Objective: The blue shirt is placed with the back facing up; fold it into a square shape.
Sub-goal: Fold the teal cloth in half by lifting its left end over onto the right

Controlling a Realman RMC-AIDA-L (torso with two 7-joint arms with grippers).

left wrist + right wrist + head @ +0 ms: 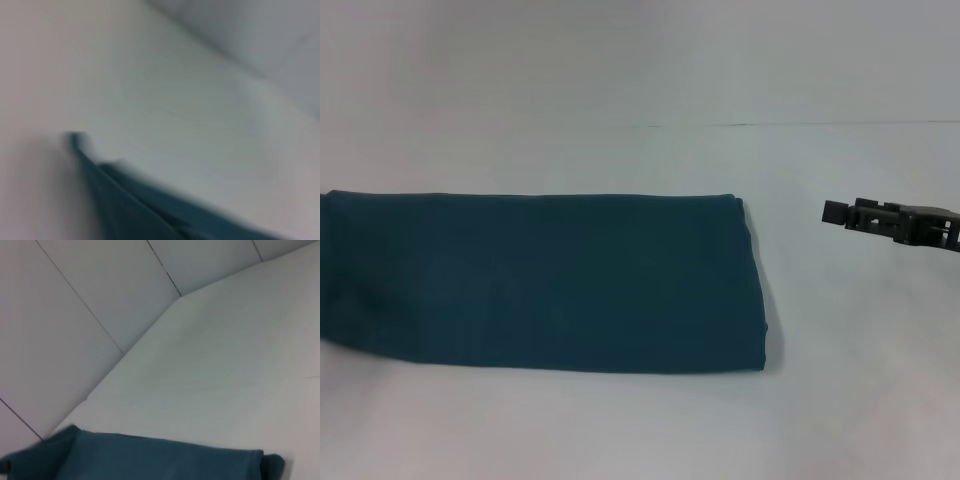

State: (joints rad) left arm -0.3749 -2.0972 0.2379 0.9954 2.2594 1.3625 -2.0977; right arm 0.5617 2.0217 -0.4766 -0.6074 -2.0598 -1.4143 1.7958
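The blue shirt point(545, 282) lies on the white table, its left end held up by my left gripper, as a long folded band, running from the left edge of the head view to past the middle. Its right end is a straight folded edge. My right gripper point(835, 212) hovers to the right of that end, apart from the cloth, with nothing in it. The right wrist view shows the shirt point(150, 460) along one edge of the picture. A blurred corner of the shirt point(130, 210) shows in the left wrist view. My left gripper is out of view.
The white table point(640, 430) spreads around the shirt, with bare surface in front of it and to its right. A pale panelled wall point(75, 315) rises behind the table's far edge.
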